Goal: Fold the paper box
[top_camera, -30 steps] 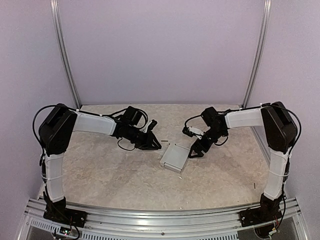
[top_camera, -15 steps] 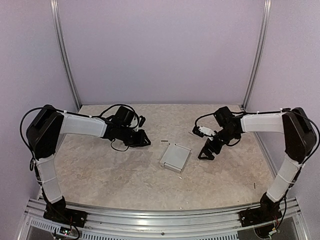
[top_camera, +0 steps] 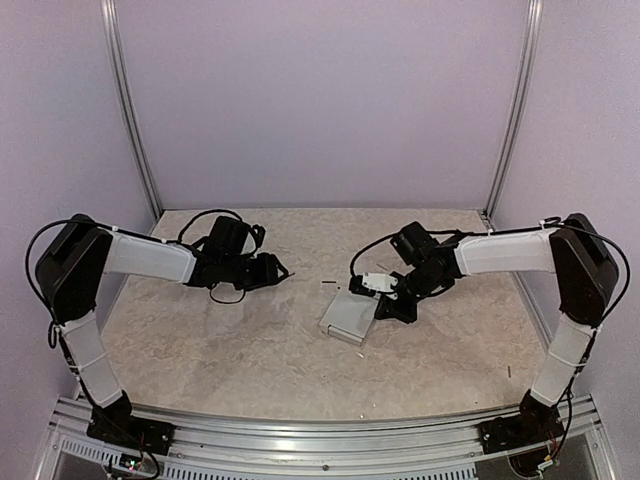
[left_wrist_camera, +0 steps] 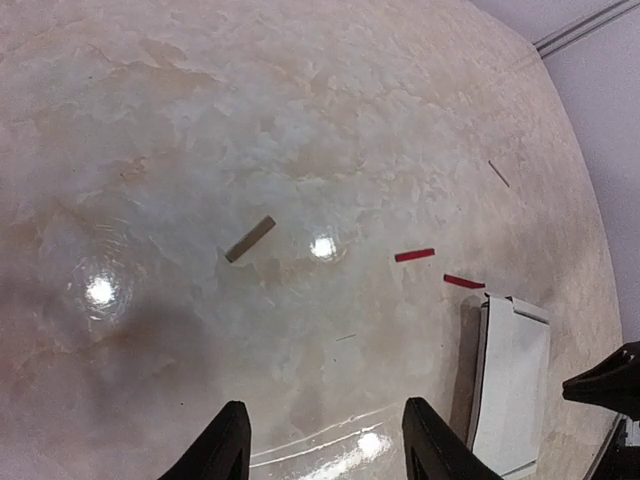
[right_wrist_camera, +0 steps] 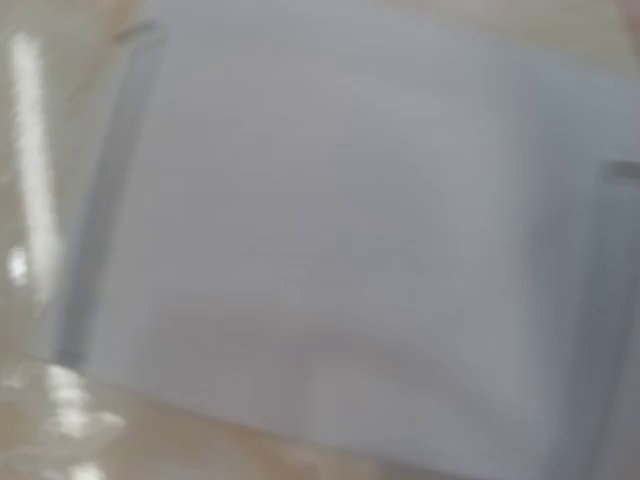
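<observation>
The paper box, pale grey-white and slim, lies flat mid-way across the table, seemingly folded closed.

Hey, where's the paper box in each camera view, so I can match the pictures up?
Top external: the paper box lies just right of centre on the table.
Left wrist: the paper box sits in the lower right, near the frame's edge.
Right wrist: the paper box fills almost the whole picture, blurred.
Shared landmark: the beige marbled table shows beside the box in every view.
</observation>
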Available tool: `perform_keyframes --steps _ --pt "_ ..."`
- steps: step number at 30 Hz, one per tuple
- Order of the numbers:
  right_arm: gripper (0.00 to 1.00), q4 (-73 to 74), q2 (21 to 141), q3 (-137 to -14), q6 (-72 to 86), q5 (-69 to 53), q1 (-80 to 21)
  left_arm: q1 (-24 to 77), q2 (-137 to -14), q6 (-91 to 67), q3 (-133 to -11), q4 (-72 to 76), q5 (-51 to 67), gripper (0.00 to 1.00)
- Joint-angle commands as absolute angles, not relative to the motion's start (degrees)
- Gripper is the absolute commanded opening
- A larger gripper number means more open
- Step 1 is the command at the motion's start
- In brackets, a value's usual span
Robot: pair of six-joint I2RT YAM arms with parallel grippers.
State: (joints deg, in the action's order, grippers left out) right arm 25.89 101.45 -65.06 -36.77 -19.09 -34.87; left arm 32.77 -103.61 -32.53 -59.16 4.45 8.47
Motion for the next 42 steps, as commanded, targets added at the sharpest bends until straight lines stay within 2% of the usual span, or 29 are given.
perform_keyframes --steps 1,17,28,35,42 --pt "0.05 25.87 103.01 -65.84 -38.1 -15.5 -37.95 33.89 -107.86 -34.88 -60.33 7.17 16.35 0.52" --pt "0.03 26.21 108.75 -66.1 -37.17 -12.05 -38.76 35.42 -110.82 -33.64 -62.39 5.83 19.56 0.51" --pt "0.02 25.89 103.13 -54.44 -41.91 -7.88 -34.26 35.11 -111.71 -34.01 -61.39 5.89 18.51 0.51" --pt "0.05 26.69 95.3 -52.76 -41.51 -14.47 -29.07 36.92 -117.81 -34.38 -66.33 7.84 26.88 0.52" --pt "0.08 26.93 92.98 -57.1 -34.76 -21.89 -29.31 37.74 -121.35 -37.16 -68.35 6.65 27.32 0.53"
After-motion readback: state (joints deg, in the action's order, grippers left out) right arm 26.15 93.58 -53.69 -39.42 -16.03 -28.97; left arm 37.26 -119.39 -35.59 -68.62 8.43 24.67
